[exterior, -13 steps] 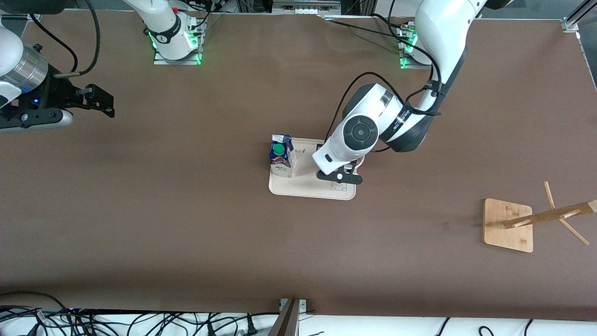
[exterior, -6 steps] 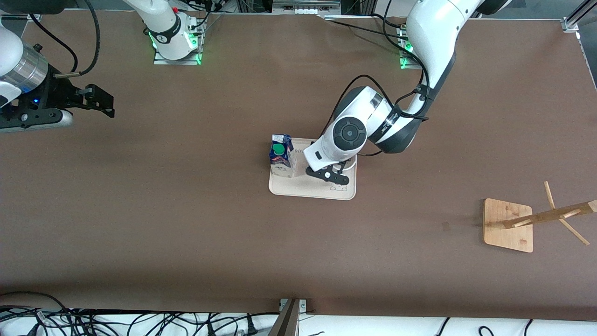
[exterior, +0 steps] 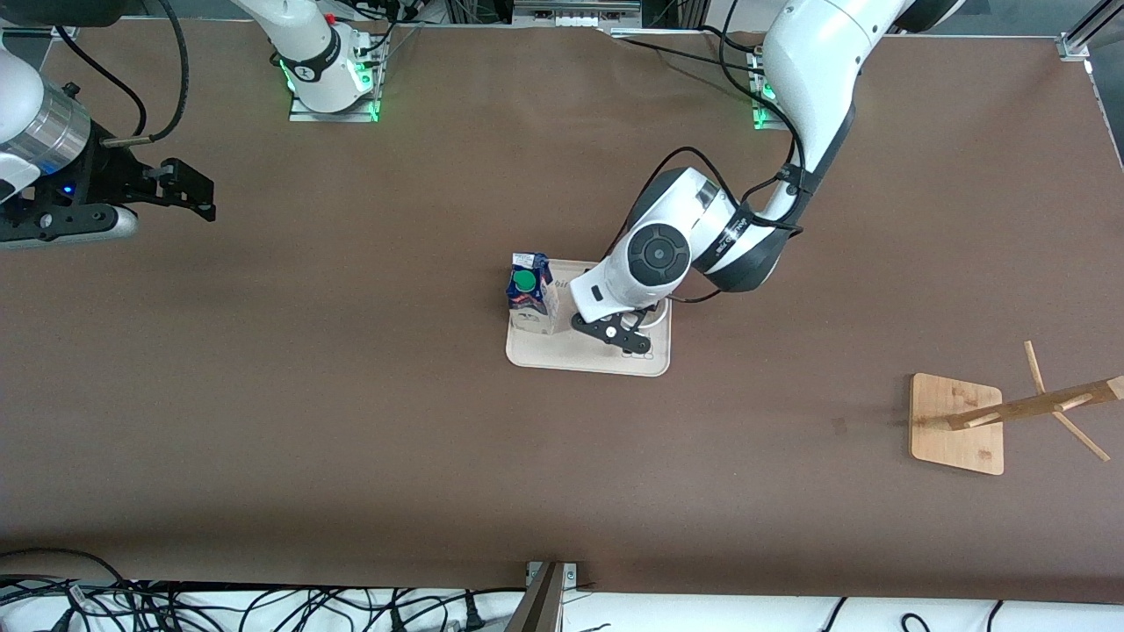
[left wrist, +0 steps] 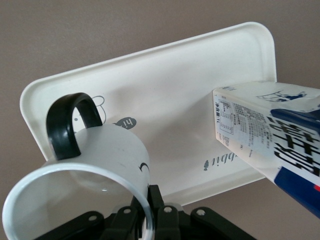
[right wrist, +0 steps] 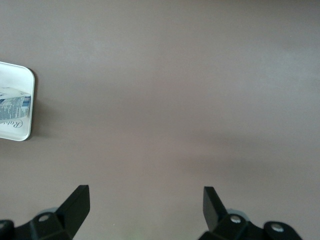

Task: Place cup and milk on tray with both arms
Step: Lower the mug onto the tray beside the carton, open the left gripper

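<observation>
The cream tray point(exterior: 571, 355) lies mid-table. The milk point(exterior: 529, 297), with a blue top and green cap, stands upright on the tray's end toward the right arm. My left gripper point(exterior: 613, 333) is over the tray beside the carton, shut on the rim of the white cup point(left wrist: 95, 160). The cup's black handle point(left wrist: 64, 125) points toward the tray point(left wrist: 165, 75). In the left wrist view my gripper point(left wrist: 148, 202) pinches the cup wall, and the milk point(left wrist: 265, 135) shows close by. My right gripper point(exterior: 180, 189) waits open and empty over bare table at the right arm's end; it also shows in the right wrist view point(right wrist: 145, 197).
A wooden rack with a square base point(exterior: 957, 423) and pegs stands toward the left arm's end of the table. Cables lie along the table edge nearest the front camera. The right wrist view shows a tray corner point(right wrist: 27, 100) with the carton point(right wrist: 12, 102).
My left arm has carried the cup farther over the tray, toward the milk carton. The right arm has not moved.
</observation>
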{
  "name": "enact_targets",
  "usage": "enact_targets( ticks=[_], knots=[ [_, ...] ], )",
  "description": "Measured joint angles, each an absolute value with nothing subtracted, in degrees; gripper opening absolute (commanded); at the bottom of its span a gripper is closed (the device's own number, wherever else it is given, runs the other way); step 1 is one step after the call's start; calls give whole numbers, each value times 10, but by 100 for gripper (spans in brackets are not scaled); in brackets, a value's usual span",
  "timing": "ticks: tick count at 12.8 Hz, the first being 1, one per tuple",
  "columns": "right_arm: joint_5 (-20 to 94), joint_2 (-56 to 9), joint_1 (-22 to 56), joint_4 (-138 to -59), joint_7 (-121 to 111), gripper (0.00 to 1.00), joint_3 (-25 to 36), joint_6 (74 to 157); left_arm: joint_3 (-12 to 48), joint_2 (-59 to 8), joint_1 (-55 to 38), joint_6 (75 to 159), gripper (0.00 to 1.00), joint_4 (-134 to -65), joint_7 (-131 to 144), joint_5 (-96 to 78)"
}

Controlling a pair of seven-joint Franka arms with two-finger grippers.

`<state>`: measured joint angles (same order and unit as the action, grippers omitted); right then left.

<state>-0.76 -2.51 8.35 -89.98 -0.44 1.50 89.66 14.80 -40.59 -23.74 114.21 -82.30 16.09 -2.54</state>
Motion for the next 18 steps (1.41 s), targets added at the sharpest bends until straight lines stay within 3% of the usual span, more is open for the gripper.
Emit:
enact_targets(
  ticks=[12,13,14,18],
  knots=[
    [-8,-25,83,-900,-4,100,15,897,144,-438,-237,1162,1,-824,155,-25],
    [-8,-25,83,-900,-4,100,15,897,144,-440,-237,1174,56,-826,155,-25],
    [-8,-25,83,-900,-4,100,15,897,144,-440,-238,1182,100,-827,155,-25],
    [-8,-25,83,-900,-4,100,15,897,144,-442,-239,1198,100,-831,155,-25]
  ],
)
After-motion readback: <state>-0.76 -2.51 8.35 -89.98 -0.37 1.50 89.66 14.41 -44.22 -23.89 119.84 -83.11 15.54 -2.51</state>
